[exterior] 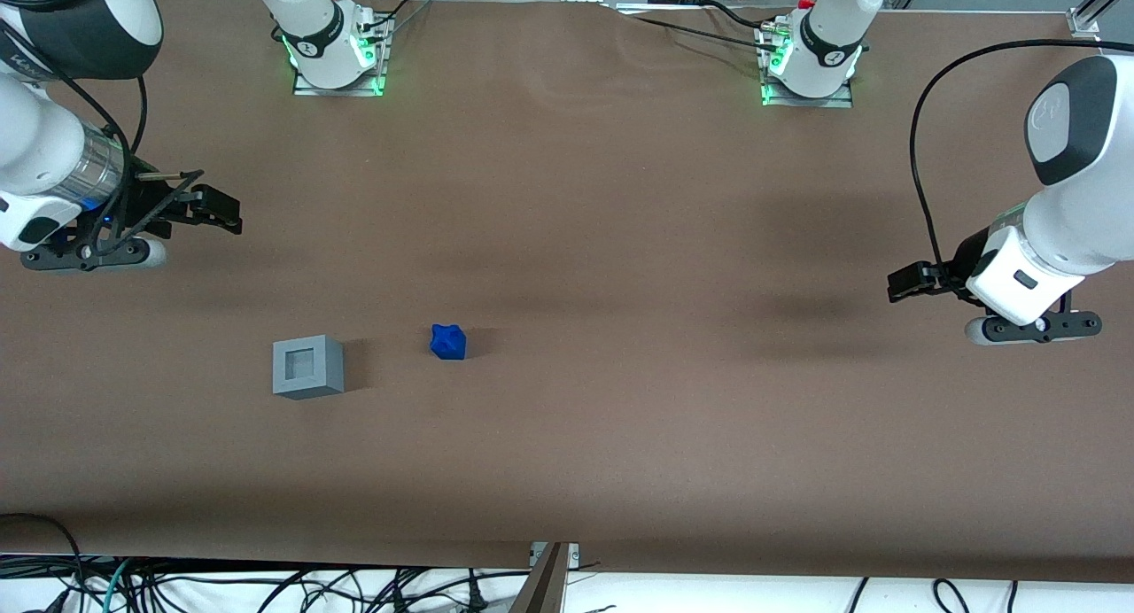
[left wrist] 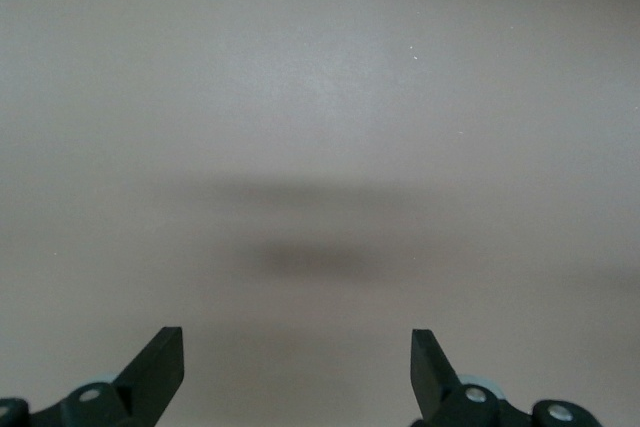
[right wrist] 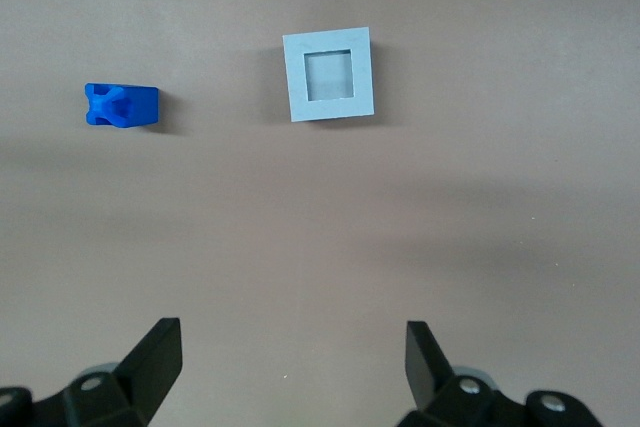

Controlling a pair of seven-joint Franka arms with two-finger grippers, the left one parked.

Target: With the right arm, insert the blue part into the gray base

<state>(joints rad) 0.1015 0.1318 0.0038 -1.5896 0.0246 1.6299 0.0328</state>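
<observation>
The blue part (exterior: 448, 342) lies on the brown table, a knobbly bright-blue block. Beside it, a short gap toward the working arm's end, stands the gray base (exterior: 307, 367), its square recess facing up and holding nothing. Both also show in the right wrist view: the blue part (right wrist: 120, 105) and the gray base (right wrist: 329, 74), apart from each other. My right gripper (exterior: 221, 211) hovers above the table at the working arm's end, farther from the front camera than the base. In its wrist view the gripper (right wrist: 292, 337) stands open with only bare table between its fingers.
The brown table (exterior: 620, 241) spreads wide around both pieces. Two arm mounts (exterior: 335, 42) (exterior: 808, 50) stand at the edge farthest from the front camera. Cables (exterior: 266, 586) hang below the table's near edge.
</observation>
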